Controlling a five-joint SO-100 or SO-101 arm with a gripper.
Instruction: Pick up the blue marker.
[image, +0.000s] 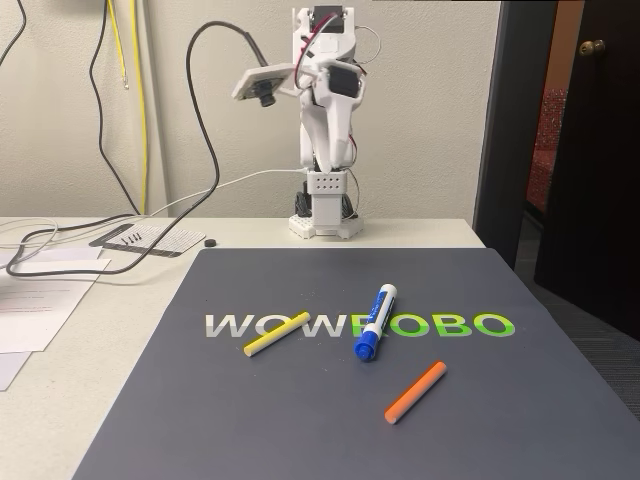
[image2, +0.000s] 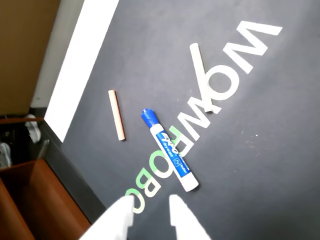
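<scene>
The fat blue marker (image: 374, 322), smooth with a round cap, lies flat on the dark mat (image: 300, 420) between a thin yellow stick (image: 276, 334) and a thin orange stick (image: 415, 391), and the white gripper (image2: 150, 210) hangs behind the mat, open and holding nothing.

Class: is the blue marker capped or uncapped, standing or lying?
Capped and lying flat: the blue marker rests lengthwise on the mat, blue cap on.

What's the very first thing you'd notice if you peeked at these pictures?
The blue marker lies mid-mat across the big WOWROBO letters. A yellow stick lies to its left and an orange stick nearer the camera in the fixed view. Behind the dark mat, the white robot arm stands folded up.
</scene>
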